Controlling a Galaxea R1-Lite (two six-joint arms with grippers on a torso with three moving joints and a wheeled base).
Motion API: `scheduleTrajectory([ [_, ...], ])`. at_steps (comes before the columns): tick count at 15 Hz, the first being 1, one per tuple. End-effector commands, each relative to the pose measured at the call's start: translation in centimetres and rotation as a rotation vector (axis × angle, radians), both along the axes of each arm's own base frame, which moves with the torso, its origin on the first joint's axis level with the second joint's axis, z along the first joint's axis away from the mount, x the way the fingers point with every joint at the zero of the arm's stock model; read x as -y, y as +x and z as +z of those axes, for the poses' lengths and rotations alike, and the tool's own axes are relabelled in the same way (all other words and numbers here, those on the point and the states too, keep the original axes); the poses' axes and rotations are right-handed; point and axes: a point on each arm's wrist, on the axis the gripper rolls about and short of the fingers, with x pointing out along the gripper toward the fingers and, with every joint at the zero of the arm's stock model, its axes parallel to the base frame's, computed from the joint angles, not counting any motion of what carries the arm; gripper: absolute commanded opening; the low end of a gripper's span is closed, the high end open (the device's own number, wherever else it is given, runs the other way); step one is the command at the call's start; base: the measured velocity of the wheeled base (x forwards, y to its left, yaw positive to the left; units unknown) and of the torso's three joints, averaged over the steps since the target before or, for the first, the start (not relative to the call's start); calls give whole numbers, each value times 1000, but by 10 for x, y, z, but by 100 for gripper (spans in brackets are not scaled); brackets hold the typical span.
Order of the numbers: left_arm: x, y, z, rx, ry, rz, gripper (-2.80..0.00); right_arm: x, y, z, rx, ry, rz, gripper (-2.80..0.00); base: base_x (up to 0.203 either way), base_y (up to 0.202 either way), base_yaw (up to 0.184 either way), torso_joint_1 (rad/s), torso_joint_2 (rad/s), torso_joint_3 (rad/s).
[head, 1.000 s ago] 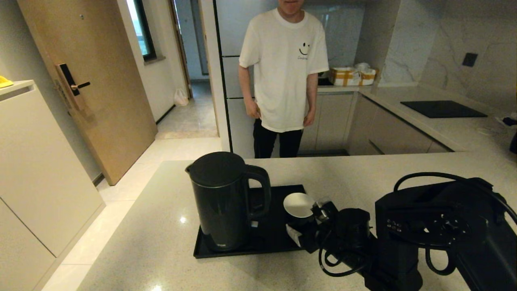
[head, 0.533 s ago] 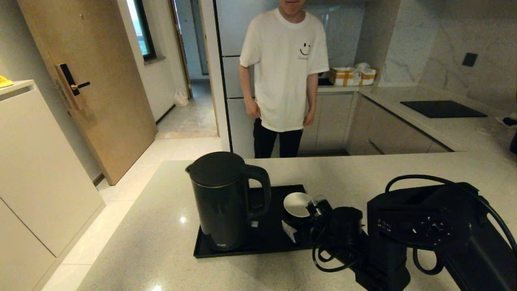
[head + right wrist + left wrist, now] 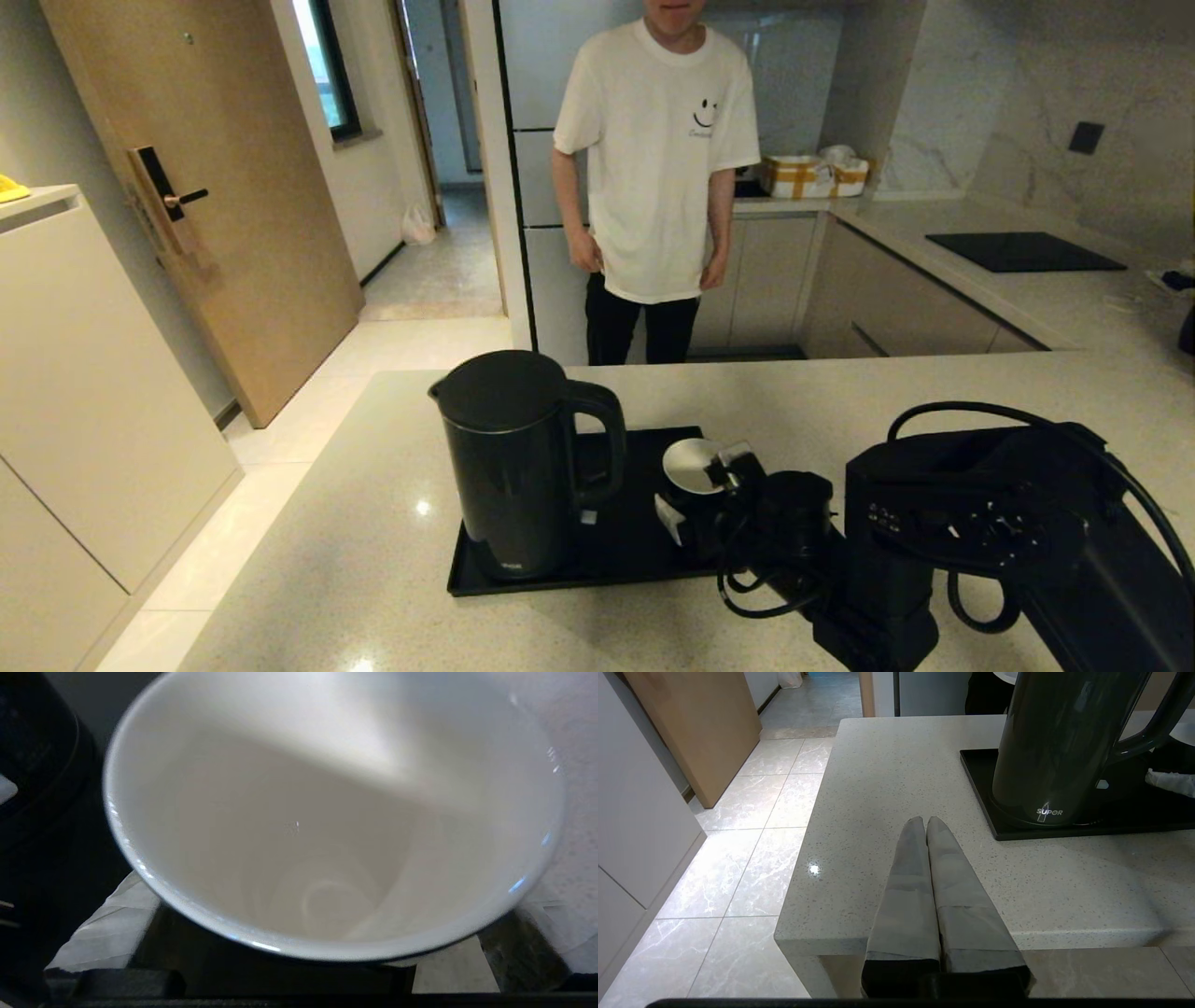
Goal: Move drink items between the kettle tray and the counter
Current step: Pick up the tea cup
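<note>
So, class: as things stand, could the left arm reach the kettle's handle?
Probably not directly: the left pincer is shut over the counter, and the kettle body stands between it and the handle.

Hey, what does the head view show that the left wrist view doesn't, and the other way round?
Only the head view shows the chest and arms of the person behind the counter, the cooktop, and the right gripper with its fingers on either side of the cup. Only the left wrist view shows the left gripper, fingers pressed together above the counter's near edge, and the kettle's printed logo. Both show the kettle standing on the tray, and the counter.
</note>
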Motion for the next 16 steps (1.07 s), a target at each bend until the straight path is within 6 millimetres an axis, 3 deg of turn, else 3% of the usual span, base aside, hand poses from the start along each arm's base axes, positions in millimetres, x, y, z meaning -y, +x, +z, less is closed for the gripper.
scheduleTrajectory([
  [1, 0, 0, 0, 0, 0, 0, -280, 0, 1, 3, 16, 0, -1, 0, 0, 0, 0, 0, 0, 0],
  [3, 0, 0, 0, 0, 0, 0, -280, 0, 0, 1, 16, -9, 2, 0, 0, 0, 0, 0, 0, 0],
  [4, 0, 0, 0, 0, 0, 0, -280, -1, 0, 0, 16, -18, 5, -280, 0, 0, 0, 0, 0, 0],
  [12, 0, 0, 0, 0, 0, 0, -280, 0, -1, 2, 18, -17, 5, -280, 0, 0, 0, 0, 0, 0],
  [16, 0, 0, 0, 0, 0, 0, -280, 6, -5, 38, 68, 12, -3, -280, 0, 0, 0, 0, 0, 0],
])
